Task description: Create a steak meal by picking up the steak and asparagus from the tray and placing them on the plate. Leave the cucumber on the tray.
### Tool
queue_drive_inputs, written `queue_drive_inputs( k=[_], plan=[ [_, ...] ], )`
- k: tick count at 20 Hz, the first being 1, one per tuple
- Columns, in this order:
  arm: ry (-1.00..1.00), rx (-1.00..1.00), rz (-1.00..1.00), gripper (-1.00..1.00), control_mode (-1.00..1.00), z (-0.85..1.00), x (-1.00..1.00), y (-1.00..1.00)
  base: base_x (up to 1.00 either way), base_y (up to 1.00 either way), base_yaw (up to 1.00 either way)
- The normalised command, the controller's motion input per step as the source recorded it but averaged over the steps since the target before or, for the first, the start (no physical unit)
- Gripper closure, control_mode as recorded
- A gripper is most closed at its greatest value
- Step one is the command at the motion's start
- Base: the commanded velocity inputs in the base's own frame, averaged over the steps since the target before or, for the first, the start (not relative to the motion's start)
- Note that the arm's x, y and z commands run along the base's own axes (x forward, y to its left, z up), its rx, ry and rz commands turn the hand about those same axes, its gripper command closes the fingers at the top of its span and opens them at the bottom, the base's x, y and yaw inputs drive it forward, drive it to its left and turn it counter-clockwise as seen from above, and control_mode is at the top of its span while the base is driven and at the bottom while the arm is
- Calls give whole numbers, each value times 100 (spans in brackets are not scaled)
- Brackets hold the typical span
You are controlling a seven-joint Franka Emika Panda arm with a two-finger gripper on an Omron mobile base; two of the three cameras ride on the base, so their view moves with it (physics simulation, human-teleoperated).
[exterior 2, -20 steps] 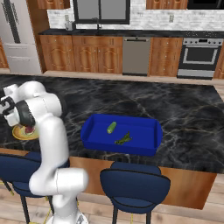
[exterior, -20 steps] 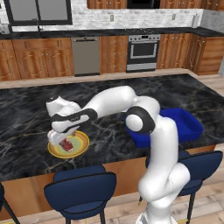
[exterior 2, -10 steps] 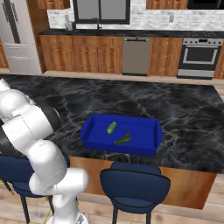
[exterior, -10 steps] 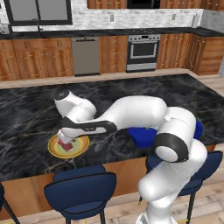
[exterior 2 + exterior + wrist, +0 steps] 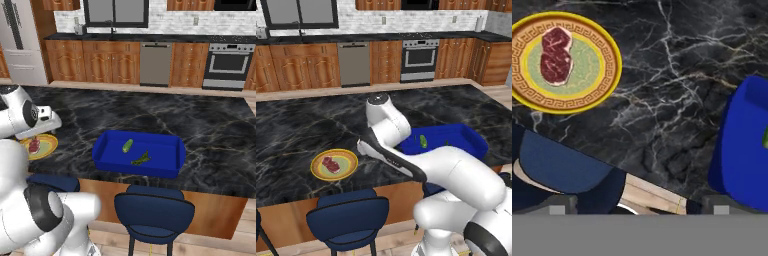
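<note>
Gripper lifted away; steak (image 5: 331, 164) lies on plate (image 5: 349, 165)

On the counter (image 5: 301, 130) we see the plate (image 5: 334, 164) to the left and the tray (image 5: 466, 140) well apart to its right, both near the front edge. The steak (image 5: 330, 163) lies on the plate, toward its left side. In the tray (image 5: 170, 145) the cucumber (image 5: 127, 145) lies left of centre, with the asparagus (image 5: 140, 159) just beside it, nearer and to the right. Stools (image 5: 346, 217) stand below the near edge, and cabinets line the far wall.
</note>
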Motion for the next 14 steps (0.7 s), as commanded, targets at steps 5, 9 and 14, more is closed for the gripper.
queue_drive_inputs(
  k=[5,9,14],
  plan=[
    [2,6,-13,-100,-100,24,-4,-100,0,0,0],
    [11,0,-21,-100,-100,0,0,-100,0,0,0],
    [11,1,-23,-100,-100,4,0,-100,0,0,0]
  ],
)
